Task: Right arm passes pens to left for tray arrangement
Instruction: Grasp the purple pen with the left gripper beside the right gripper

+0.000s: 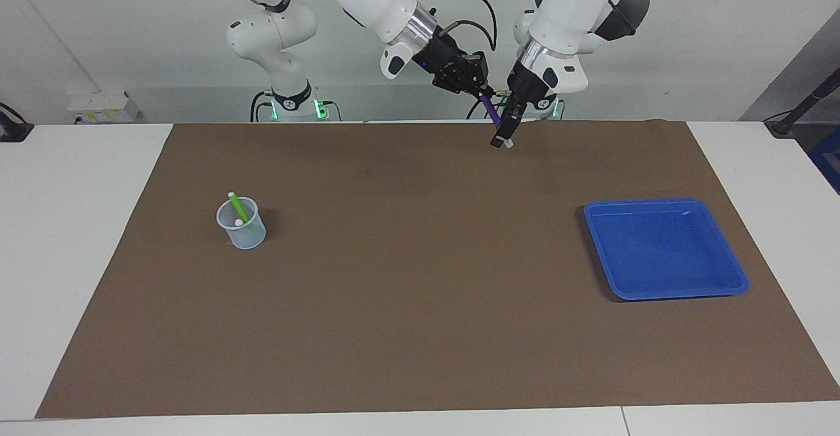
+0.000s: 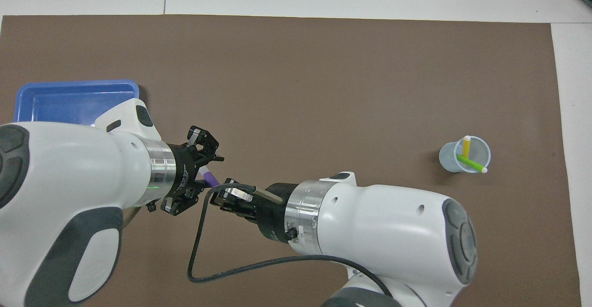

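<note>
slim purple marker pen (image 1: 487, 107) largely hidden between the two black hands, only a short purple stretch and a whitish end showing from overhead (image 2: 209, 176). right hand (image 1: 482, 89) clamped together on the pen's upper part, up in the air over the brown mat's (image 1: 420, 291) edge by the robots. left hand (image 1: 505, 135) placed around the pen's lower end; fingers apart or closed on it: cannot tell. yellow pen (image 2: 466, 146) and green pen (image 2: 470, 163) leaning in a small translucent bluish cup (image 1: 241, 224) toward the right arm's end. shallow bright blue plastic tray (image 1: 664, 249) toward the left arm's end, partly covered from overhead by the left arm. white table (image 1: 79, 226) under the mat, pale wall above.
</note>
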Controlling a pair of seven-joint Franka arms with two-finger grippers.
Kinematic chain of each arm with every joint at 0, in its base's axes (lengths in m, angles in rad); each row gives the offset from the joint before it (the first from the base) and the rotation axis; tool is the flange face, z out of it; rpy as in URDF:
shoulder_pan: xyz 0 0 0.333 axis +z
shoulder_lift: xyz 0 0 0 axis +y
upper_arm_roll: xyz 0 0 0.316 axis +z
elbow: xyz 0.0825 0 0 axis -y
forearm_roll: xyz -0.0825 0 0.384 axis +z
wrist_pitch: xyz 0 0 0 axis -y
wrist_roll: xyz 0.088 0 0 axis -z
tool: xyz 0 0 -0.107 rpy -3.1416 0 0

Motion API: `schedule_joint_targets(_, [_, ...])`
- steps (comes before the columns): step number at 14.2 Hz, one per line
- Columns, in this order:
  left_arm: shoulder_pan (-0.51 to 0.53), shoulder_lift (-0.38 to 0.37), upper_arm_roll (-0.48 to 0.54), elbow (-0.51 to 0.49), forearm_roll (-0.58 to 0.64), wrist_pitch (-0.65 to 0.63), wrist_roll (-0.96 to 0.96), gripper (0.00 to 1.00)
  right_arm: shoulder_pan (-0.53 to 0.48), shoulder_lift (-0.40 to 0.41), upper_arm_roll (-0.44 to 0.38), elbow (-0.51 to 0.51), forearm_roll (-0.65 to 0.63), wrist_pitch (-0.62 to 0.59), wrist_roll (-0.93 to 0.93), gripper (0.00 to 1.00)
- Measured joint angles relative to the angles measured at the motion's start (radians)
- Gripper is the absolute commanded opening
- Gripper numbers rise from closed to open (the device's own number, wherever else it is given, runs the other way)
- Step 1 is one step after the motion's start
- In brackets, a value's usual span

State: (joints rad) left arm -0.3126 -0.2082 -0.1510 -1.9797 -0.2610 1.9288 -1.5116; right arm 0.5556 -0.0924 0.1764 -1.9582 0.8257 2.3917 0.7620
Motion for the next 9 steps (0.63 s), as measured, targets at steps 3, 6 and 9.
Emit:
schedule_joint_targets(3, [0.000, 0.000, 0.000, 0.000, 0.000, -0.002, 0.000, 0.37, 0.000, 0.000, -0.001, 0.000, 0.000, 0.000, 0.000, 0.00])
schedule_joint_targets(6, [0.000, 0.000, 0.000, 0.000, 0.000, -0.003, 0.000, 0.32, -0.001, 0.000, -0.001, 0.000, 0.000, 0.000, 0.000, 0.00])
schedule_joint_targets(9, [0.000, 0.000, 0.000, 0.000, 0.000, -0.005, 0.000, 0.27, -0.001, 0.000, -0.002, 0.000, 0.000, 0.000, 0.000, 0.00])
